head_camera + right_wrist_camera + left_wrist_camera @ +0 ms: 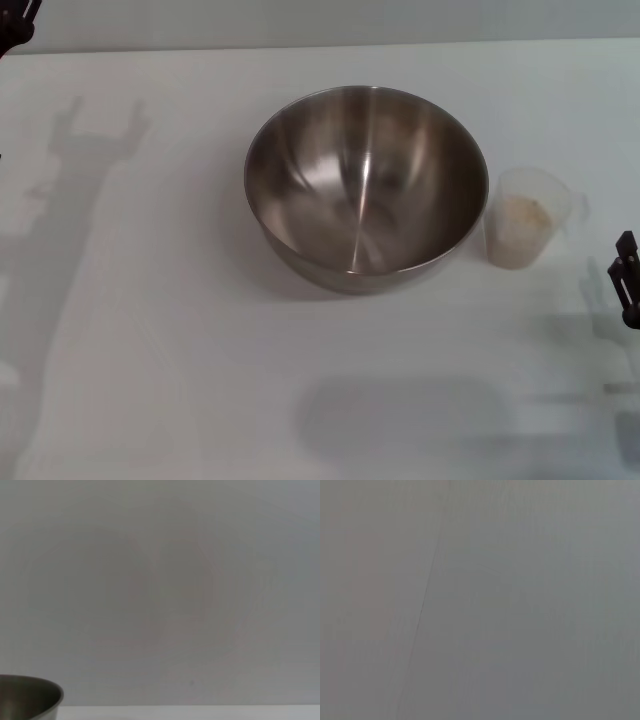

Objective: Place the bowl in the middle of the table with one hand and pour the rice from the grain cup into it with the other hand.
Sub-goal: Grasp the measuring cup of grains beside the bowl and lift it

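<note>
On the white table point(150, 330), the bowl point(366, 185) stands near centre, upright and unfilled. Just beside it on the right stands the grain cup point(524, 218), holding rice point(524, 213). Right gripper point(627, 280) sits at the right edge, left gripper point(14, 25) at the far-left corner; the left one is open, the right one's jaw state cannot be told. Right wrist view alone shows grey wall point(165, 580) behind the bowl rim.

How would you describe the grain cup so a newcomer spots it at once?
Find the big steel bowl on the white table. Just to its right, apart from it, stands the cup: small, clear plastic, upright, with pale rice inside, far smaller than the bowl.
</note>
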